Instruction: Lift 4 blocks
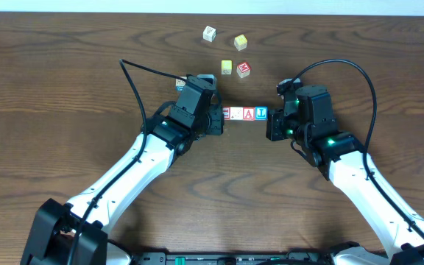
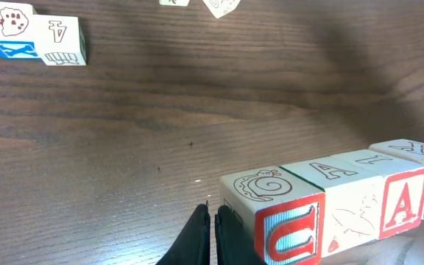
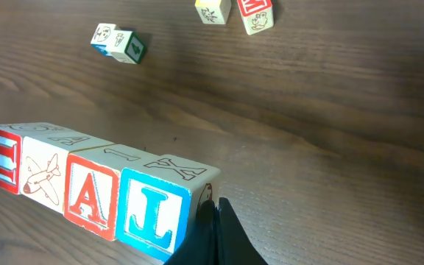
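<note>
Plainly, the four blocks sit in one straight row, face to face, between the two arms; from the left arm's side they run red-framed C block point(image 2: 293, 235), whitish block point(image 2: 355, 213), red-framed A block point(image 2: 402, 206), blue-lettered block point(image 3: 153, 210). The left gripper point(image 2: 212, 237) has its fingers drawn fully together and holds nothing between them; their tips stand against the outer end face of the C block. The right gripper point(image 3: 212, 230) is likewise pinched closed on nothing, its tips touching the outer end of the blue-lettered block; so the row is sandwiched end to end. The row hangs well clear of the table. A pair of white cubes point(image 2: 35, 33) lies well apart, beyond the left gripper.
</note>
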